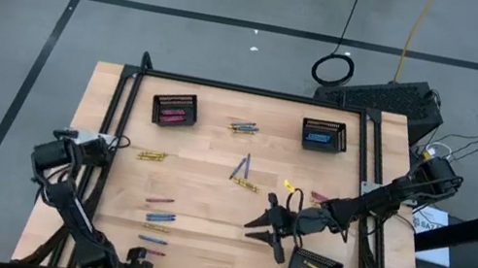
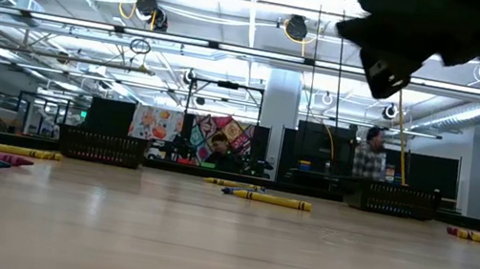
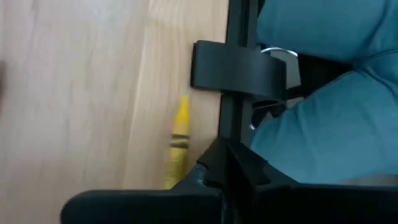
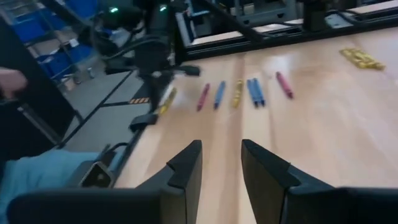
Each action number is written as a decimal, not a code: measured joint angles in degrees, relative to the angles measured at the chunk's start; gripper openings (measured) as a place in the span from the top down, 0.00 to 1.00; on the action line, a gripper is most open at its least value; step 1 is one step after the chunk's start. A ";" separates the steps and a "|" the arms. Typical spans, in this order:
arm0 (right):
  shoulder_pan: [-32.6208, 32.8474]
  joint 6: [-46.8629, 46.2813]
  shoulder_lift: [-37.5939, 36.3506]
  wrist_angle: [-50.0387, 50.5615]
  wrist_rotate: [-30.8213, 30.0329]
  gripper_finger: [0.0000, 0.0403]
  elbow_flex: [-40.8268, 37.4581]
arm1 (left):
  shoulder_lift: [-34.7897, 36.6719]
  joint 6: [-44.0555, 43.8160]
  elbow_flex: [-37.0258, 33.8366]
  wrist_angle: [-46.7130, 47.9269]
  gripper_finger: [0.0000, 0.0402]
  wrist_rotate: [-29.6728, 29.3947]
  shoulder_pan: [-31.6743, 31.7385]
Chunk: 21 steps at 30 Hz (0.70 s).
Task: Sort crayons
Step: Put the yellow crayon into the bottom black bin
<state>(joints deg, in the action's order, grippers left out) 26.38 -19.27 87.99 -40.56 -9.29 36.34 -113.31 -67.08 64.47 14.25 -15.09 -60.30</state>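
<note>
Entry: sorting crayons, wooden table [image 1: 210, 188].

The left gripper [image 1: 138, 260] is working at the table's near edge, left of centre. Its fingers are closed tight. In the left wrist view, a thin yellow crayon with a paper wrap [image 3: 179, 140] is lying on the wood just beside the black frame bar. Its long axis is running parallel to that bar, and one end is passing under the finger housing. Judgement: the claw is not holding this crayon (its fingers are shut too close together for that).

The relation that matters is where the black mesh basket holding yellow sticks [image 1: 297, 255] is sitting. It is at the near right, so the crayon's destination is lying to the right of the left gripper, along the near edge and well apart from it.

The right gripper [image 1: 267, 228] is hovering just left of that basket, fingers parted with nothing between them. It is sitting much nearer the basket than the left one, and it is hanging close to the line of travel. Any rightward carry is likely needing clearance there.

Other loose crayons [image 1: 160, 215] (pink, blue, yellow) are lying just beyond the left gripper, all roughly left-to-right.
</note>
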 joint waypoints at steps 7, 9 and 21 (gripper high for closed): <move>2.61 0.53 0.00 -1.24 -4.43 0.75 0.00 | 2.05 7.38 -0.12 7.13 1.00 -0.70 0.56; 2.62 0.85 0.00 -1.24 -4.57 0.75 0.00 | 2.78 7.70 -0.17 10.44 1.00 -1.12 0.60; 2.62 0.49 0.00 -1.22 -4.44 0.75 0.00 | 12.13 8.38 0.46 22.86 1.00 -1.35 2.70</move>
<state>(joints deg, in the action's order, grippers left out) 28.99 -18.79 87.99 -41.78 -13.74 36.34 -101.17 -58.70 64.92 37.12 -16.44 -57.61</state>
